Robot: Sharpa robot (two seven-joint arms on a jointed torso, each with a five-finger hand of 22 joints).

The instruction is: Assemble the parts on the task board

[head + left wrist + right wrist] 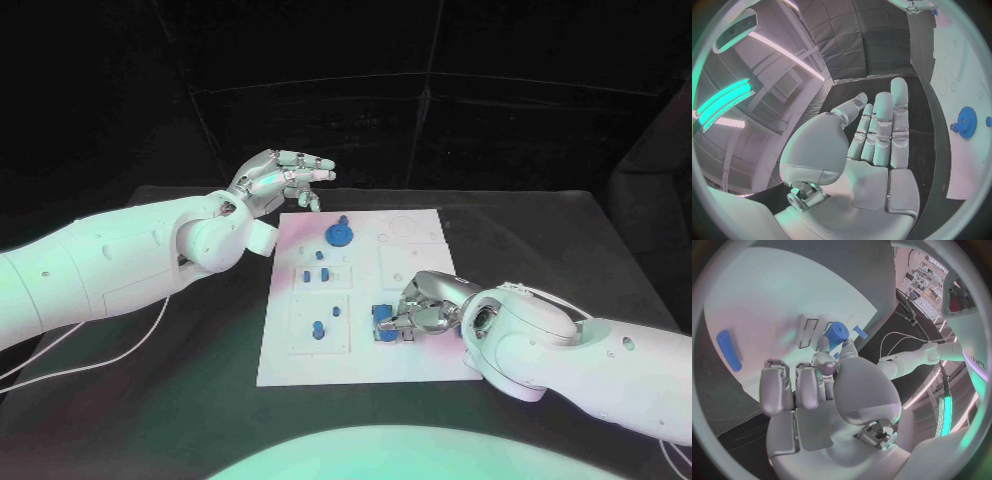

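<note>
Head view: white task board (361, 350) carries small blue parts (338, 234).

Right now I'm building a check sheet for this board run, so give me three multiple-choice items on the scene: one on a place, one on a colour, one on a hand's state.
1. Where is the left hand?
A. Raised at the far-left corner of the task board
B. Flat on the board's near edge
C. Under the table

2. What colour is the gear-shaped part on the board's far half?
A. Red
B. Blue
C. Yellow

3. What is the right hand doing?
A. Hanging open, high above the table
B. Pinching a blue cylindrical part at the board
C. Gripping the board's edge

Answers:
1 A: the head view shows it lifted beside that corner, holding nothing.
2 B: it reads blue in the head view and the left wrist view.
3 B: the right wrist view shows thumb and finger closed on the blue part.
</note>
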